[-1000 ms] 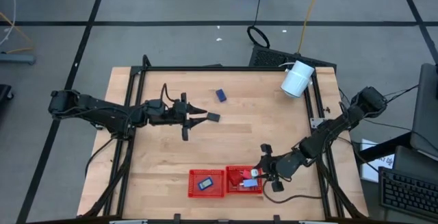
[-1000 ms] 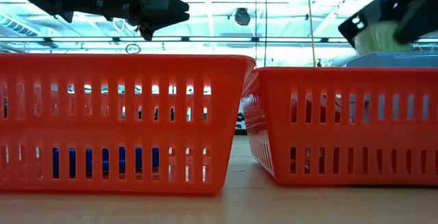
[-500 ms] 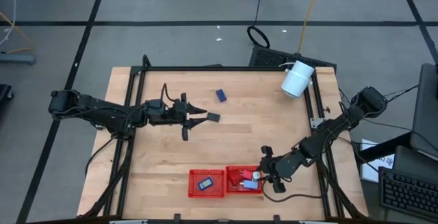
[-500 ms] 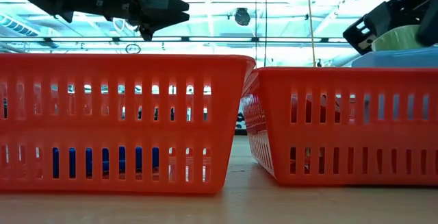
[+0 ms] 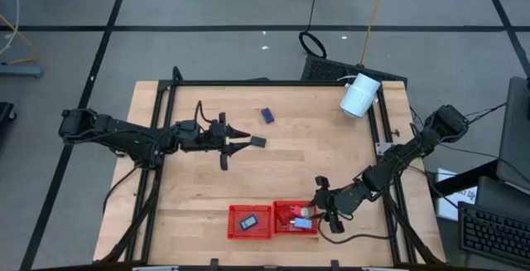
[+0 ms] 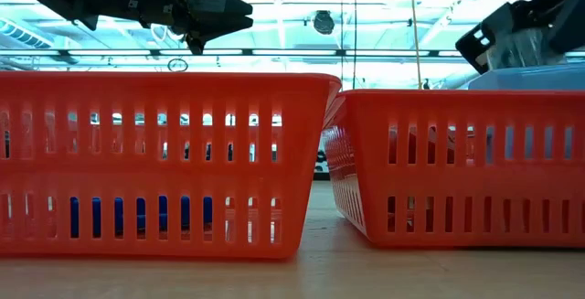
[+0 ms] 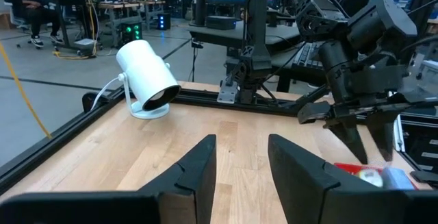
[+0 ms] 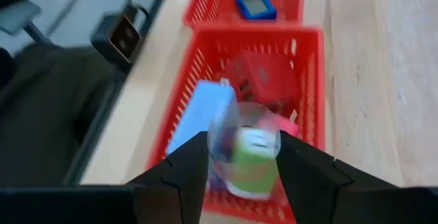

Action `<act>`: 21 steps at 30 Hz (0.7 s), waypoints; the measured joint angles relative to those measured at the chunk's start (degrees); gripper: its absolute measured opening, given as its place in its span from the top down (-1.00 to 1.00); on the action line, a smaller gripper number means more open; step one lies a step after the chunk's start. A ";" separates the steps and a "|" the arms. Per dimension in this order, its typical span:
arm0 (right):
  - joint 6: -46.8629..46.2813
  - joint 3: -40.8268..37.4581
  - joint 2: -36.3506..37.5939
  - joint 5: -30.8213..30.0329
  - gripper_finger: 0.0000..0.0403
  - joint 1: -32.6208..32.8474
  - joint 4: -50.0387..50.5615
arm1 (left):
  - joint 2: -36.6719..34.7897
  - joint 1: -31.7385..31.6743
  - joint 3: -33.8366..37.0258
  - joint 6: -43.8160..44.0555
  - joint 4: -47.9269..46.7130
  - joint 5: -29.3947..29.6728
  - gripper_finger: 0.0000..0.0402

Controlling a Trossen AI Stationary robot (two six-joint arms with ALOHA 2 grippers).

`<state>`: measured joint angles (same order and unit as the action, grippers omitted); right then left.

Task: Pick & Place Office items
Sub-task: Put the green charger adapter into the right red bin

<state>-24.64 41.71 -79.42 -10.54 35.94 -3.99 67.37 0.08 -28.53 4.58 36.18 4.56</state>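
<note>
Two red mesh baskets stand side by side near the table's front edge, the left one and the right one. My right gripper hangs over the right basket, shut on a small clear and green piece. Below it, a light blue piece and a red piece lie in that basket. A dark blue piece lies in the left basket. Another dark blue piece and a black piece lie on the bare wood. My left gripper hovers level beside the black piece, fingers narrowly apart and empty. My right gripper pinches the clear and green piece by its two opposite sides between its two fingers. The fingers slant down toward the table's front left. The piece hangs clear above the things in the right basket.
A large white cylinder lies at the table's far right corner. Black frame rails run along the table's edges. Bare wood lies between the baskets and the far rail. People sit at desks in the room beyond.
In the low view the piece in my right gripper has turned a little: its yellow-green side showed before, and a paler side shows now. Both arms have stayed where they were.
</note>
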 joint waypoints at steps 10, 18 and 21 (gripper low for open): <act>4.48 -0.02 0.02 0.11 0.20 0.00 -7.14 | 0.00 0.00 0.00 0.11 0.02 -0.02 0.24; 7.51 -0.04 0.02 0.11 0.21 0.00 -5.32 | 0.00 0.00 0.00 0.24 0.03 -0.01 0.17; 6.63 -0.04 0.02 -0.56 0.19 0.00 -3.45 | 0.00 0.00 0.00 0.26 0.04 -0.02 0.16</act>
<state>-18.01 41.67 -79.40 -11.10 35.94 -7.44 67.37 0.08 -28.53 4.84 36.22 4.54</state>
